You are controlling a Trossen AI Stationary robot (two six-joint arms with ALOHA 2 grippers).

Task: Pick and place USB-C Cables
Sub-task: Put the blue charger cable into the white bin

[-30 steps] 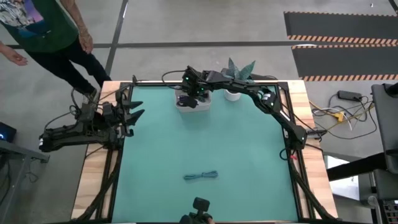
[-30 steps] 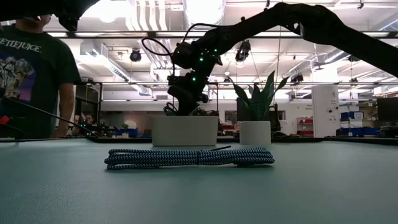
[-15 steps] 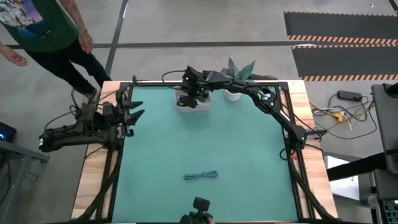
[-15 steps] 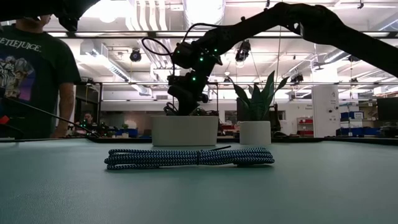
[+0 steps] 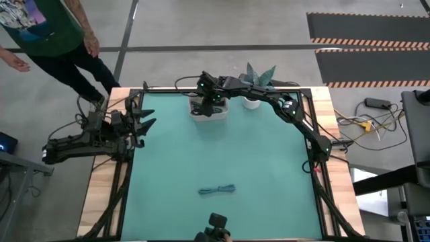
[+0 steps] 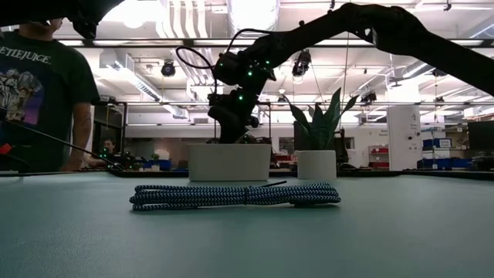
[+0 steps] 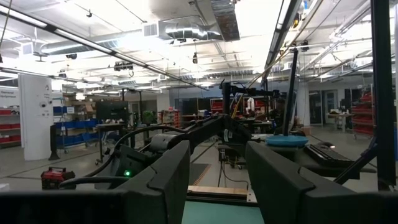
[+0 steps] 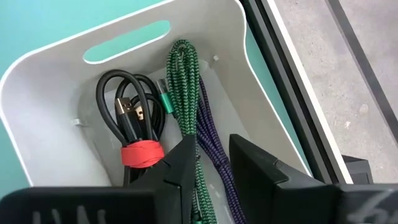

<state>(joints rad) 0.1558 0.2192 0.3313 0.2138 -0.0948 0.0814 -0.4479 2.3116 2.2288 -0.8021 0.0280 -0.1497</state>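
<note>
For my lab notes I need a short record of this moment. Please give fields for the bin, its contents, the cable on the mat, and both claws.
bin: white bin at the mat's far edge, beside a potted plant
bin contents: green cable, dark blue cable, black cable with red tie
cable on mat: teal-blue cable, coiled, near the front edge
right claw: above the bin, fingers apart, holding nothing
left claw: open, waiting at the mat's left edge
</note>
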